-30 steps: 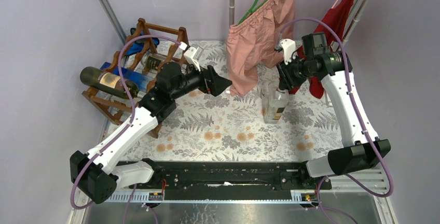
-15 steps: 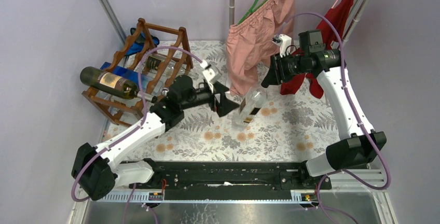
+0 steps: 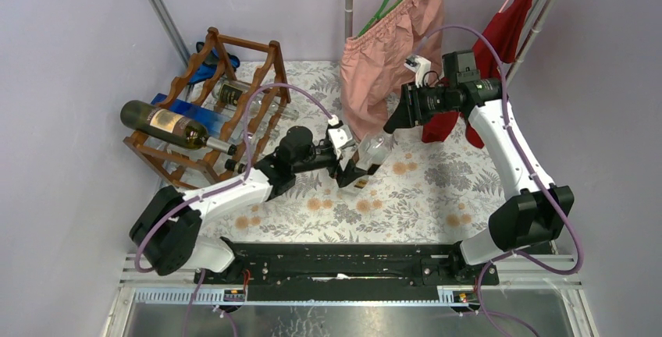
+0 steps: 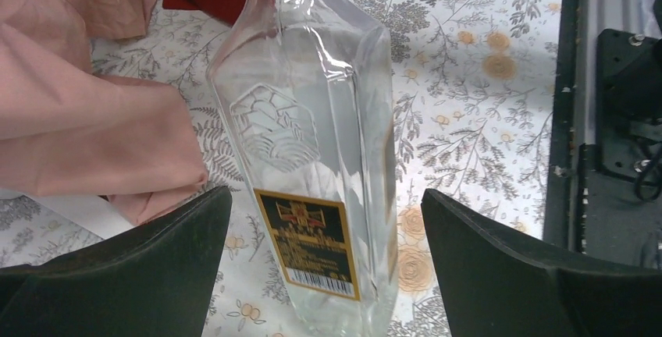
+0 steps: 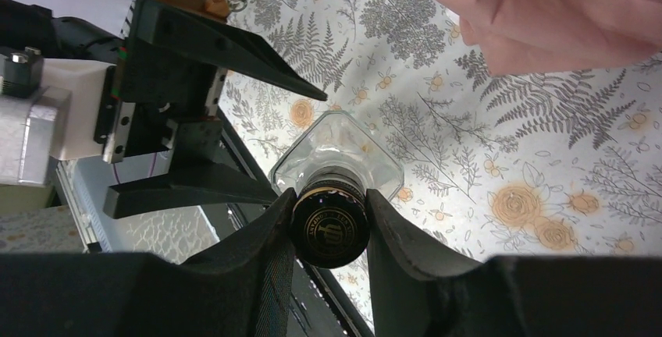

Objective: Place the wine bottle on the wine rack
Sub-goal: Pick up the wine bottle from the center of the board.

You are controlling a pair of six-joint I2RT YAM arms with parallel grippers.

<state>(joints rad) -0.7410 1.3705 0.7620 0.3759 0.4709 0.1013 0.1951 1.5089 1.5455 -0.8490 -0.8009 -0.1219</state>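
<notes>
The wine bottle (image 3: 368, 156) is clear glass with a black-and-gold label and a dark cap, and it leans over the middle of the floral cloth. My right gripper (image 3: 390, 122) is shut on its capped neck; in the right wrist view the cap (image 5: 329, 224) sits pinched between the fingers. My left gripper (image 3: 349, 167) is open, its jaws standing either side of the bottle's lower body (image 4: 312, 134) with gaps on both sides. The reddish-brown wine rack (image 3: 243, 40) stands at the back left, well apart from the clear bottle.
A dark bottle (image 3: 165, 123) lies on the rack's near tier and sticks out to the left; another bottle (image 3: 231, 94) lies higher. Pink shorts (image 3: 386, 48) and a red garment (image 3: 500, 48) hang just behind the grippers. A black rail (image 3: 336, 263) runs along the near edge.
The right gripper has carried the bottle left and tipped it over. The left arm has swung right, away from the rack, and its open jaws now straddle the bottle's lower body.
</notes>
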